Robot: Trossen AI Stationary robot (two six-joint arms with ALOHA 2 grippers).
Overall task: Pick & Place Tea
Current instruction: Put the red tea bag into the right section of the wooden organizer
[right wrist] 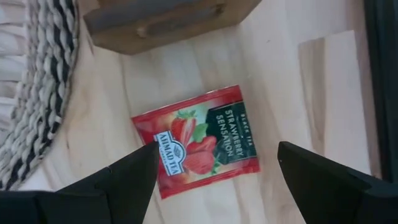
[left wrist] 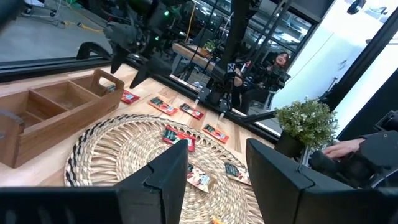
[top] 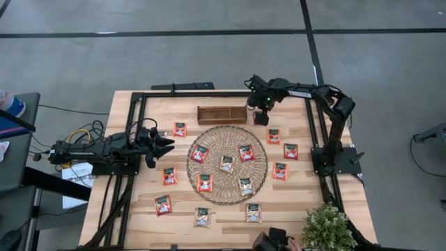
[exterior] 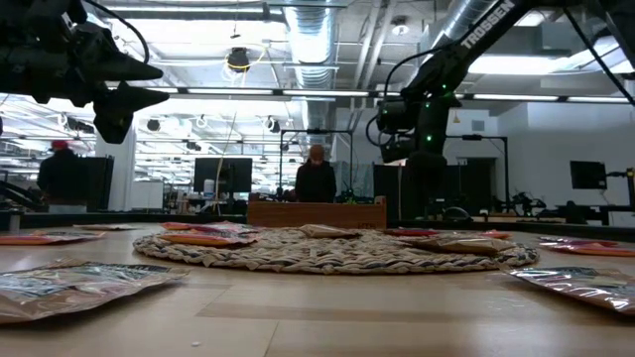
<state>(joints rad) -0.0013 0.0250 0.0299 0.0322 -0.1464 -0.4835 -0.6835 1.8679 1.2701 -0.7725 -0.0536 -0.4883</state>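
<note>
Right end effector [right wrist: 211,171] spread wide, empty, above a red tea sachet [right wrist: 200,141]; left end effector [left wrist: 217,171] parted, empty

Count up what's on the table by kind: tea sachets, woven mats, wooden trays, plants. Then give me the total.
Tea sachets: 14
Round woven mat: 1
Wooden divided tray: 1
Potted plant: 1
Total: 17
</note>
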